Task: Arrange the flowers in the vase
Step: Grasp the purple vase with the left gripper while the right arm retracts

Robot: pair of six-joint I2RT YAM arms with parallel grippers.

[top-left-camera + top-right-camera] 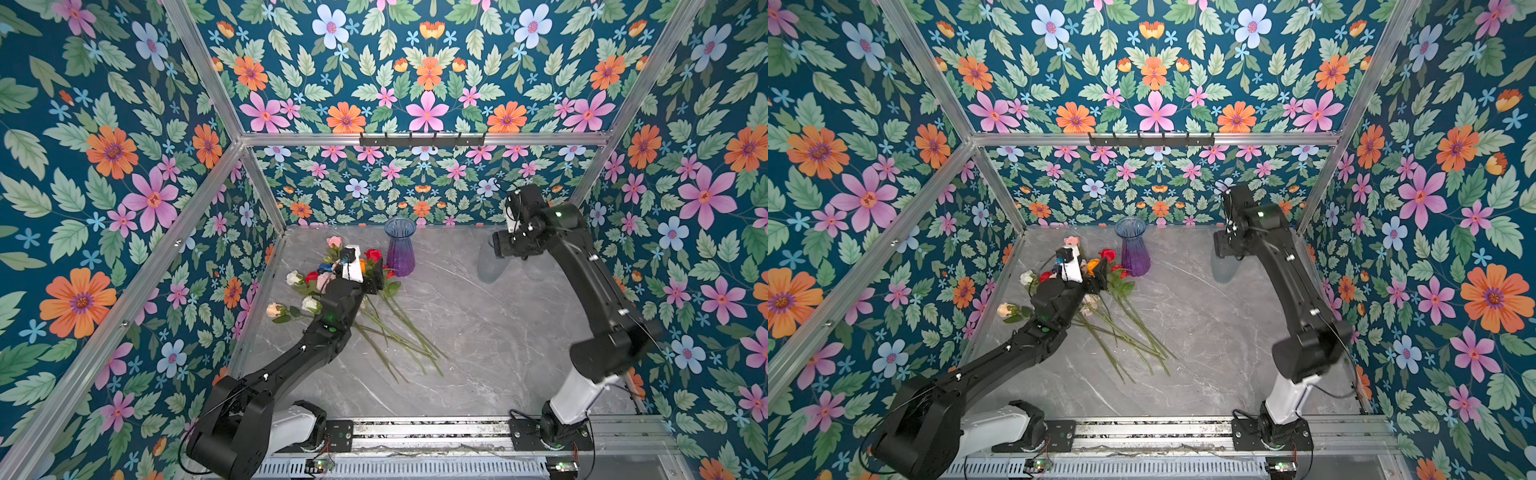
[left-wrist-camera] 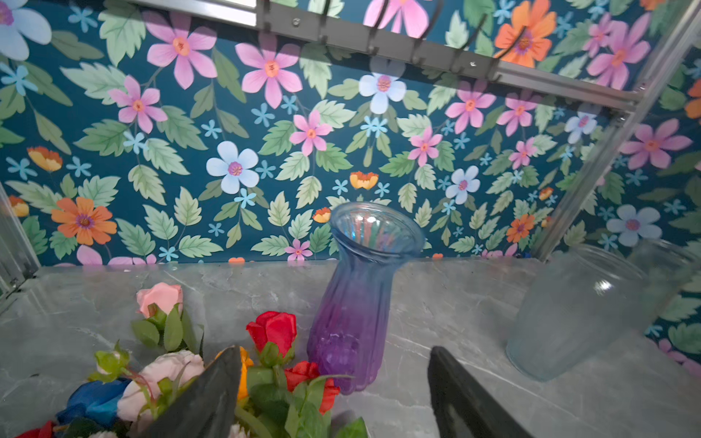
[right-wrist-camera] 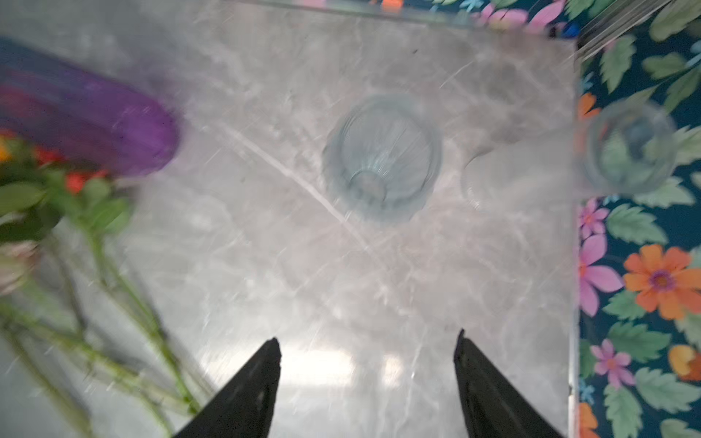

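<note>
**FLOWER PICKUP: CONDITION AND HAZARDS**

**Flowers.** The flowers (image 1: 311,304) lie in a loose heap on the table (image 1: 478,353), left of centre in both top views. The blooms bunch toward the back wall and the stems fan out toward the lower middle of the frame, crossing one another. No flower is in a vase yet.

**Left gripper.** The left gripper (image 2: 333,356) is held well above the blooms with its jaws apart and clamped on nothing. In the left wrist view, a red rose and leaves sit between the two fingers.

- Hazard: closing down among the blooms is likely to pinch several heads or leaves at once rather than one stem.
- Hazard: because the stems cross, lifting one may drag its neighbours along.

**Purple vase.** The purple vase (image 1: 400,249) stands upright just beside the right edge of the heap, with red blooms against its base. It is tall with a narrow waist.

- Hazard: a sideways sweep by the arm, or a dragged stem, may tip it.

**Frosted vase.** The frosted vase (image 1: 492,262) stands well apart, right of centre. The pictures do not show which vase is intended.

**Right gripper.** The right gripper (image 3: 368,341) is above the frosted vase, with its jaws apart and nothing between them. The right wrist view is blurred.

- Hazard: a descent from here may strike the rim.
</note>
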